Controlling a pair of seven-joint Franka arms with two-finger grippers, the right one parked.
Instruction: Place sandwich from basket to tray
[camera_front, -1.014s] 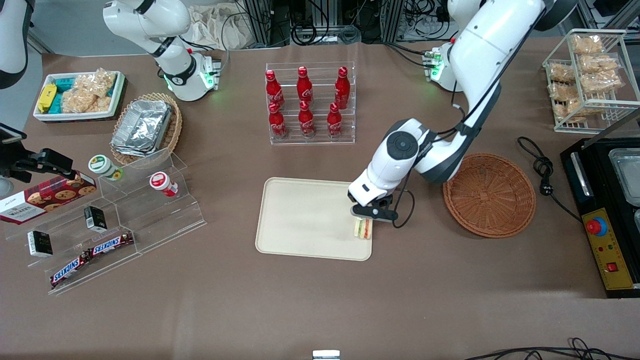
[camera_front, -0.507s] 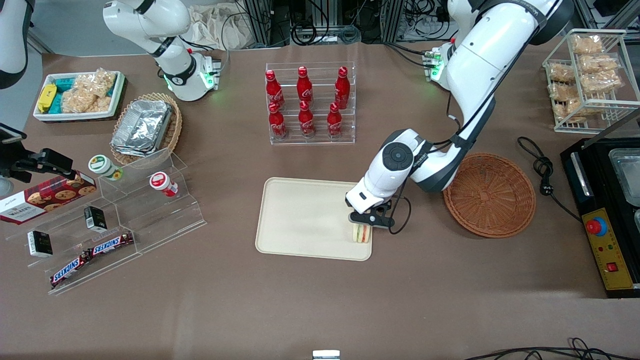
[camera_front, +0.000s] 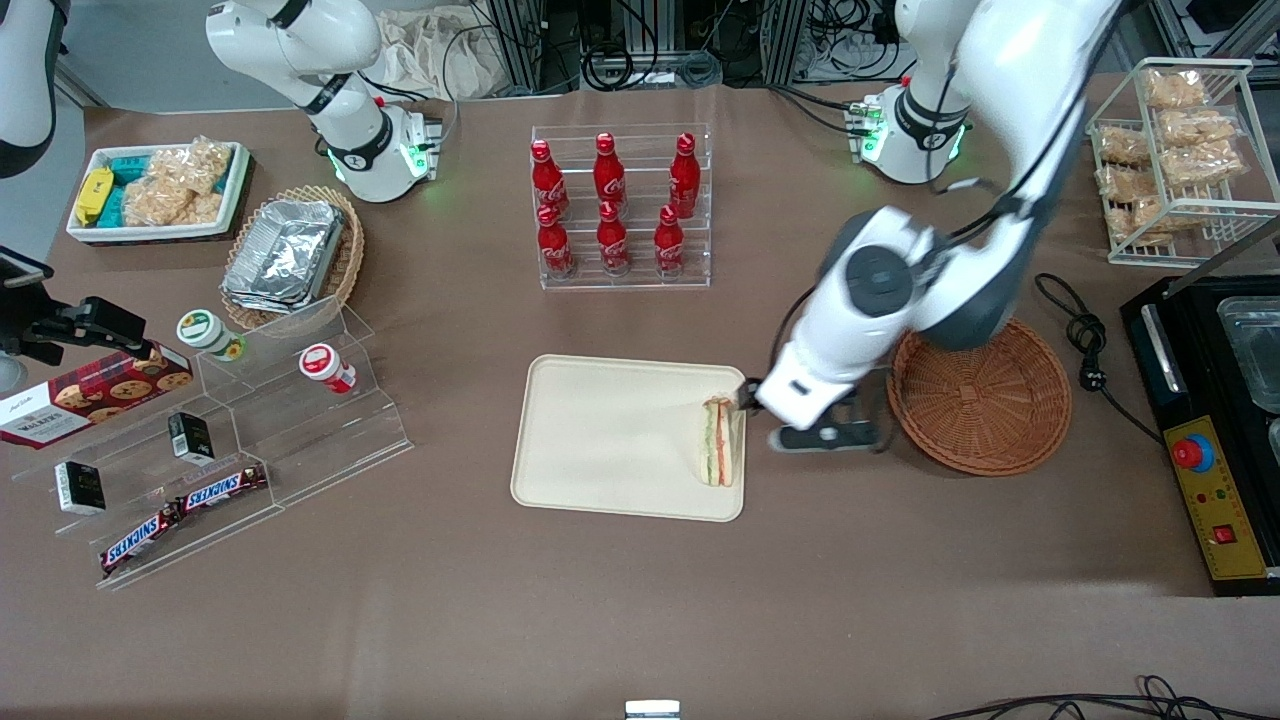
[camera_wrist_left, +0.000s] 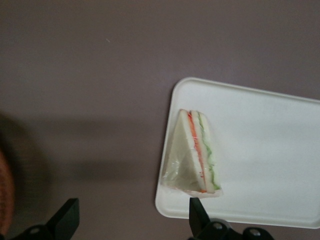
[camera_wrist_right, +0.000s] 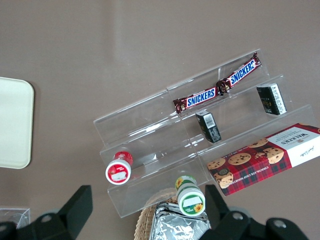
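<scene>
From the front, the small three-cornered sandwich (camera_front: 722, 441) of pale bread with an orange-red and green stripe lies flat on the flat cream plastic tray (camera_front: 610, 435) with round corners and a low rim. It sits right at the tray's edge on the side toward the working arm's end of the table, and nothing is holding it. My gripper (camera_front: 826, 437) hangs just beside that edge of the tray, over the brown table (camera_front: 640, 600), between the tray and the round, shallow, reddish-brown woven basket (camera_front: 980, 390). The basket has nothing in it. My white arm reaches over part of the basket's rim. Farther from the front camera than the tray stands a clear plastic rack (camera_front: 620, 205) with six red bottles. From my wrist camera, I see my two black fingers (camera_wrist_left: 197, 215) spread wide apart with nothing between them. The sandwich (camera_wrist_left: 192, 152) is in clear wrap and lies on the pale tray (camera_wrist_left: 265, 155), close to one rounded corner, with its striped side up. I am not touching it. The brown table (camera_wrist_left: 85, 75) fills the space next to the tray. From the parked arm's wrist camera, I see a corner of the cream tray (camera_wrist_right: 15, 122) and clear plastic steps (camera_wrist_right: 200, 135) holding two long brown candy bars (camera_wrist_right: 217, 85) and a red box of cookies (camera_wrist_right: 262, 157).
</scene>
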